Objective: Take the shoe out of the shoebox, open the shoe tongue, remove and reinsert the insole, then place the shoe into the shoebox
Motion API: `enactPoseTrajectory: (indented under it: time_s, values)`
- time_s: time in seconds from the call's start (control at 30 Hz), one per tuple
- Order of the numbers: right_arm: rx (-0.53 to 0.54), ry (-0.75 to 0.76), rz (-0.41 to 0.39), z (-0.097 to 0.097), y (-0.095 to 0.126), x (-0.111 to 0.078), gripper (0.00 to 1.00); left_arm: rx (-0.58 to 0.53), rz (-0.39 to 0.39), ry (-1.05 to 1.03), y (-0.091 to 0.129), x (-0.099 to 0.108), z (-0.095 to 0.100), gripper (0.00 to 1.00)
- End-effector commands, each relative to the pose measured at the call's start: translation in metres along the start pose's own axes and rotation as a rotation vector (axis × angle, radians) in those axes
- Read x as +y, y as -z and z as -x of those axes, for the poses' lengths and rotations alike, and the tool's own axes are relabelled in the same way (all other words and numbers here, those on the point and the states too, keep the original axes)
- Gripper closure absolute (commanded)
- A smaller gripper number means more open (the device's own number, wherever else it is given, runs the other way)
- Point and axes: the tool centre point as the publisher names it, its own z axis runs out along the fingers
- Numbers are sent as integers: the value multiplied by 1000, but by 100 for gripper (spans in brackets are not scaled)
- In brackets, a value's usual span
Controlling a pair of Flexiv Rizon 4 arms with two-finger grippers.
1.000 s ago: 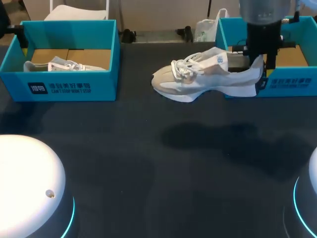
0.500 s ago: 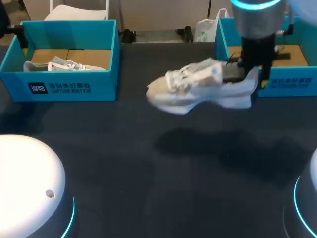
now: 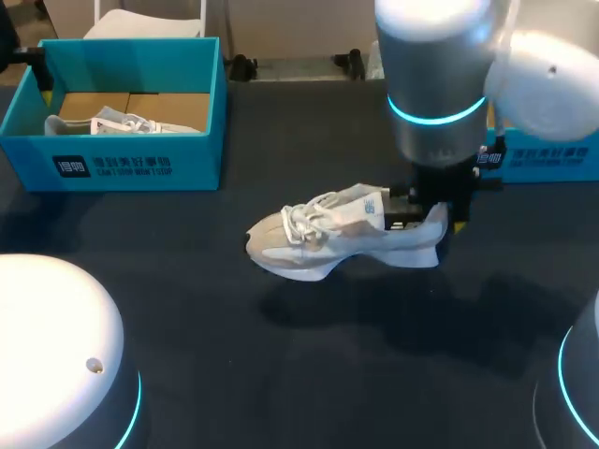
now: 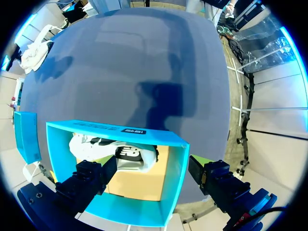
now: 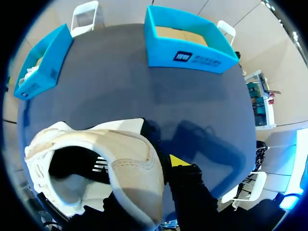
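A white and beige shoe (image 3: 328, 238) hangs well above the middle of the table, toe pointing left. My right gripper (image 3: 432, 217) is shut on its heel and comes down from the back right. In the right wrist view the shoe (image 5: 96, 163) fills the space at my right gripper (image 5: 162, 166), with the heel wall pinched between the fingers and one yellow fingertip (image 5: 177, 160) showing outside it. The right shoebox (image 3: 547, 157) stands behind the arm, mostly hidden. My left gripper (image 4: 151, 180) is open above the left shoebox (image 4: 173, 183), which holds a second shoe (image 4: 120, 154).
The left blue shoebox (image 3: 122, 154) with its own white shoe (image 3: 122, 123) stands at the back left. Both boxes (image 5: 190, 41) (image 5: 43, 62) lie ahead of the right gripper, across the dark table (image 3: 187, 281). White robot bases (image 3: 56, 355) sit at the near corners.
My right arm has carried the shoe away from the right shoebox, toward the front and left, and lowered it somewhat, still well above the table's middle. The left gripper stays open.
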Motion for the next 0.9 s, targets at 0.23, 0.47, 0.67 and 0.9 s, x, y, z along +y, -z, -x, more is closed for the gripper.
enactPoseTrajectory:
  time_s: [0.23, 0.47, 0.67, 0.9]
  values:
    - [42, -35, -22, -4, -19, -3, 100, 2, 4, 0, 0, -2, 0, 0]
    - [20, -12, -33, -24, -39, -10, 100, 2, 4, 0, 0, -2, 0, 0]
    - [24, 3, -43, -38, -62, -14, 100, 2, 4, 0, 0, -2, 0, 0]
    - [16, 6, -68, -46, -78, -14, 100, 2, 4, 0, 0, -2, 0, 0]
